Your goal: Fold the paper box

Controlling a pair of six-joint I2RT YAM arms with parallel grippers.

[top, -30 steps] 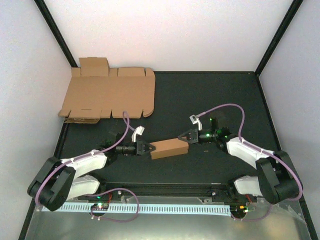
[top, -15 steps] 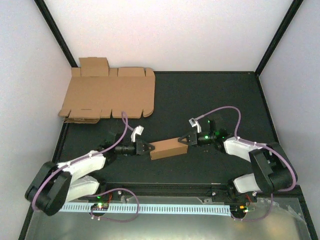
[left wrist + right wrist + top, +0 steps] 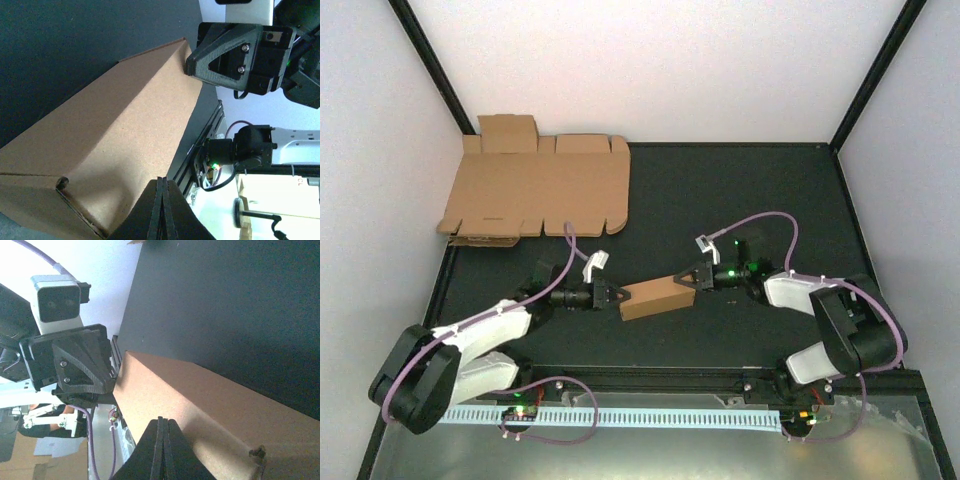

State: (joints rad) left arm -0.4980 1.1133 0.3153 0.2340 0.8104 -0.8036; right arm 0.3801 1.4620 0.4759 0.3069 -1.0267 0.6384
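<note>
The paper box [image 3: 658, 297] lies on the black table as a small closed brown rectangular box, long axis left to right. My left gripper [image 3: 620, 296] is shut, its tip against the box's left end. My right gripper [image 3: 683, 281] is shut too, its tip on the box's right end near the top edge. In the left wrist view the box [image 3: 115, 145] stretches away from my closed left gripper [image 3: 162, 181] to the right gripper [image 3: 227, 55] at the far corner. The right wrist view shows the box [image 3: 210, 405] under my closed right gripper [image 3: 162, 421], with the left gripper [image 3: 80, 365] at the far end.
Larger flat brown cardboard sheets [image 3: 535, 190] lie at the back left corner of the black table [image 3: 750, 200]. White walls close the back and sides. A white perforated rail [image 3: 650, 416] runs along the front by the arm bases.
The right arm's elbow has swung inward and its gripper has edged slightly left along the box's end. The box and the left gripper have barely moved. Both grippers stayed shut.
</note>
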